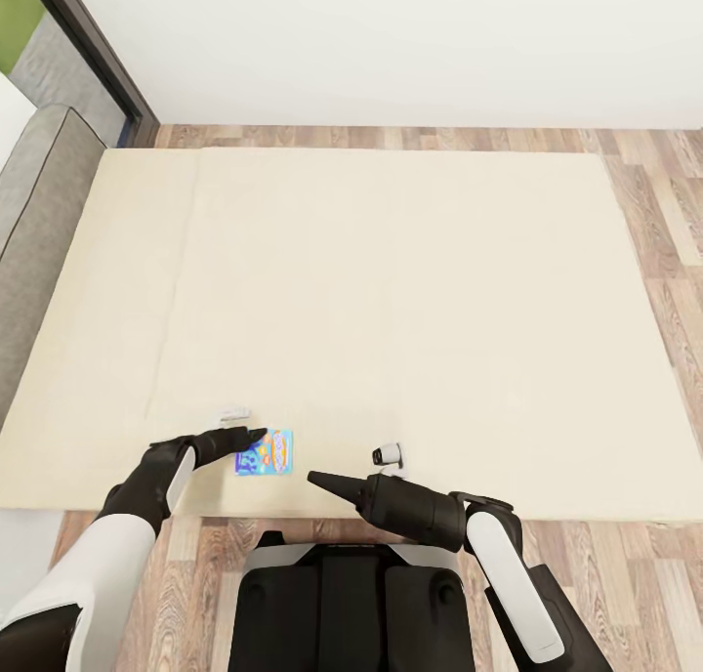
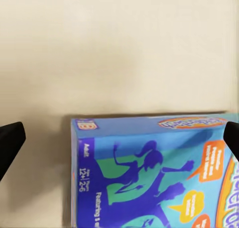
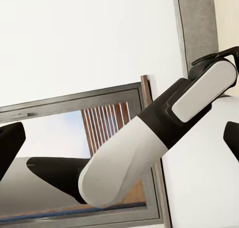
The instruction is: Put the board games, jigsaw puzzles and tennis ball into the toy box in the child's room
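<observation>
A blue board game box [image 1: 266, 452] with colourful print lies flat on the cream bed [image 1: 391, 291], close to its near edge. My left gripper [image 1: 244, 437] hovers at the box's left end. In the left wrist view the box [image 2: 154, 173] lies just beyond the gripper [image 2: 119, 138], whose black fingertips [image 2: 10, 143] stand wide apart and open, holding nothing. My right gripper [image 1: 320, 479] points left over the bed's near edge, right of the box. It is open and empty [image 3: 119, 141].
A grey upholstered piece [image 1: 34, 193] stands along the bed's left side, with a dark door frame [image 1: 93, 47] behind it. Wood floor [image 1: 664, 223] runs right of and behind the bed. A white wall [image 1: 391, 37] closes the far side.
</observation>
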Motion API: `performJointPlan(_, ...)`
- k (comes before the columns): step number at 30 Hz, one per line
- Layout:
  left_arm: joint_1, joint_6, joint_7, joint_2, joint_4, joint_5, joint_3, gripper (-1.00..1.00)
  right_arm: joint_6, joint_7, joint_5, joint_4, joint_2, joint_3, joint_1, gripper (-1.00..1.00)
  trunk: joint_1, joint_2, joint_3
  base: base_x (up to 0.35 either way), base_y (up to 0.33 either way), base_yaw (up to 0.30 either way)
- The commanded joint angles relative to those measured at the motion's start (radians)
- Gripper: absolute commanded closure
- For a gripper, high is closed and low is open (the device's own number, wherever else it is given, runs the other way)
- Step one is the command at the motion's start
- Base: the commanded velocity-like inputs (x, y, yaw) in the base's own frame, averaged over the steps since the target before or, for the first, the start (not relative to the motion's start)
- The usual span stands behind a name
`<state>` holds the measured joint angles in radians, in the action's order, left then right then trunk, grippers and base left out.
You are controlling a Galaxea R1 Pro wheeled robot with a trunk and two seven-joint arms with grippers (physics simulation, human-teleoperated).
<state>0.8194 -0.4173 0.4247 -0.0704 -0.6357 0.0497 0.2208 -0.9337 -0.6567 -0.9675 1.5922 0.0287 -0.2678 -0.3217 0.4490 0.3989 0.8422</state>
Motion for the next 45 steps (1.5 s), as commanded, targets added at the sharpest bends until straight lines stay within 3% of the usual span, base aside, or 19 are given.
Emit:
performJointPlan(1,0.0,-0.012,0.009,0.001,0.014,-0.004,0.004,-1.0,-0.005,-0.002,0.001,0.0,0.0,0.001,0.0,-1.0,0.001,0.001,0.001,0.0,-0.002,0.0)
performJointPlan(45,0.0,-0.014,0.009,0.003,0.014,-0.004,0.005,-1.0,-0.005,-0.001,0.001,0.0,0.0,0.001,-0.001,-1.0,0.001,0.001,-0.007,-0.017,-0.038,0.0)
